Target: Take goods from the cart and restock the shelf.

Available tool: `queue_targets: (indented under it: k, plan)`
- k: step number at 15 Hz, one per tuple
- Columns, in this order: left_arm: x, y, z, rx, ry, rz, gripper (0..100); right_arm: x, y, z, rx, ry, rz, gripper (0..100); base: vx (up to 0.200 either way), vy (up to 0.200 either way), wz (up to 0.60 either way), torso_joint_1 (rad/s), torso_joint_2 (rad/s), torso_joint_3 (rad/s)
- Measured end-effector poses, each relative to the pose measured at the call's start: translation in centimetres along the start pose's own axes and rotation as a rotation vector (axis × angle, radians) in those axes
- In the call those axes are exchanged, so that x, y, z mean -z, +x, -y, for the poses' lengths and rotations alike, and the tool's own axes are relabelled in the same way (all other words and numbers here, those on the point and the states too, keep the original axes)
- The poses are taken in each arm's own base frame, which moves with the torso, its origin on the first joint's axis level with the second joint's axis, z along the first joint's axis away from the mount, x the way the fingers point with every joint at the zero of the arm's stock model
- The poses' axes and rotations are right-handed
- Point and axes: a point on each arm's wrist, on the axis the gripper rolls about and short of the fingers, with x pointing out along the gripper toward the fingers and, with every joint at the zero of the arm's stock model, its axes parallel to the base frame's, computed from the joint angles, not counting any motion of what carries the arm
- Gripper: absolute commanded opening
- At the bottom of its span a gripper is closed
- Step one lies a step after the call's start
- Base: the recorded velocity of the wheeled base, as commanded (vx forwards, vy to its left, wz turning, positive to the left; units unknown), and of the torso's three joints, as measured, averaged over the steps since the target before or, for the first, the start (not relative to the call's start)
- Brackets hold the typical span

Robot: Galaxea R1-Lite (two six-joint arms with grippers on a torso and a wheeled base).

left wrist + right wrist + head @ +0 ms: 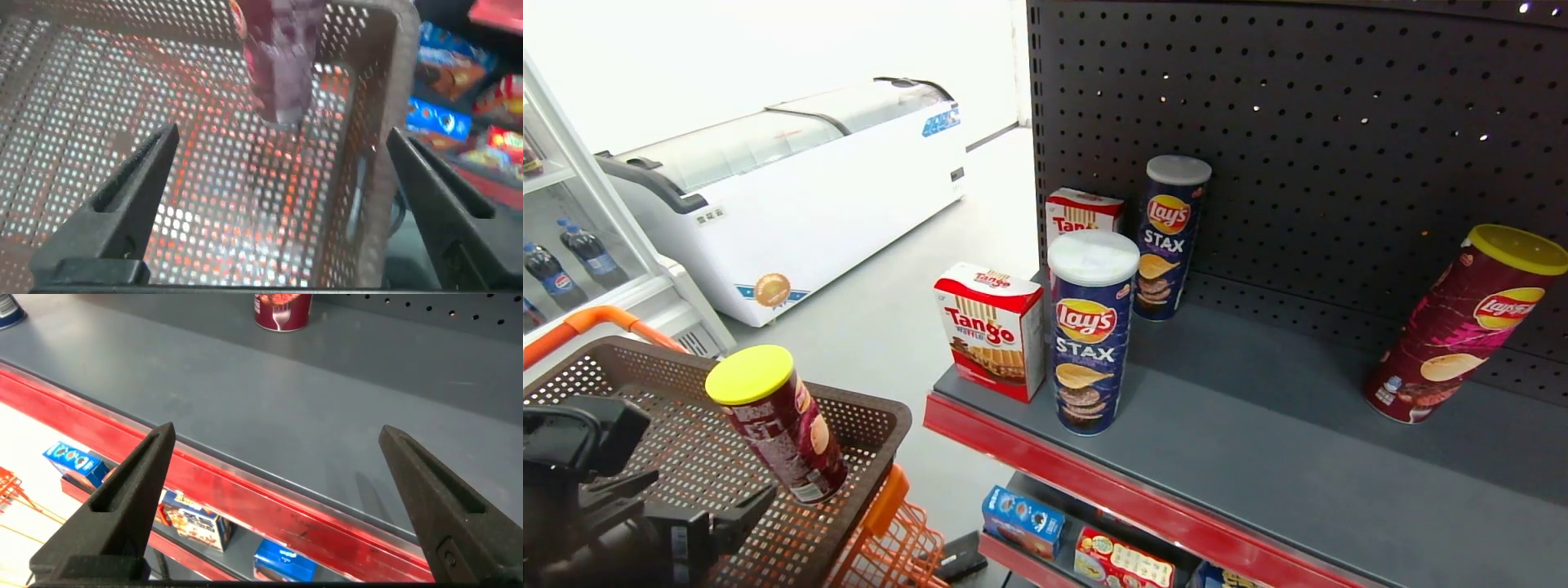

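Note:
A maroon chip can [780,425] with a yellow lid stands tilted at the right end of the brown cart basket [866,416]. My left gripper [686,502] sits low in the basket just short of the can. In the left wrist view this gripper [282,139] is open, and the can [282,57] lies ahead between its fingers, untouched. My right gripper [276,434] is open and holds nothing above the red front edge of the grey shelf [270,384]. On the shelf [1258,433] a second maroon can [1462,327] leans against the pegboard.
Two blue chip cans [1090,335] [1168,237] and two red wafer boxes [992,331] [1082,214] stand at the shelf's left end. Boxed goods [1023,518] fill the lower shelf. A chest freezer [792,188] and a drinks fridge [572,245] stand behind the cart.

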Motion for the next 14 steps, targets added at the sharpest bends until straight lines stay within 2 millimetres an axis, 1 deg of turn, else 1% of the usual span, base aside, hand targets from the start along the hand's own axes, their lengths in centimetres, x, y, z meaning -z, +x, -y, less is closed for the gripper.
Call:
queue_targets:
  k: [5,11,14]
  plan:
    - [-1.4,4.3,-0.9,-0.082,-0.052,0.089,100,0.0,0.0,0.0,0.0,0.0,0.0,100,0.0,0.0,0.0,0.0,0.0,0.0]
    - [-1.4,8.2,-0.3,-0.029,-0.052,0.121,100,0.0,0.0,0.0,0.0,0.0,0.0,100,0.0,0.0,0.0,0.0,0.0,0.0]
    - [-0.7,9.9,-0.2,-0.033,-0.054,0.116,100,0.0,0.0,0.0,0.0,0.0,0.0,100,0.0,0.0,0.0,0.0,0.0,0.0]
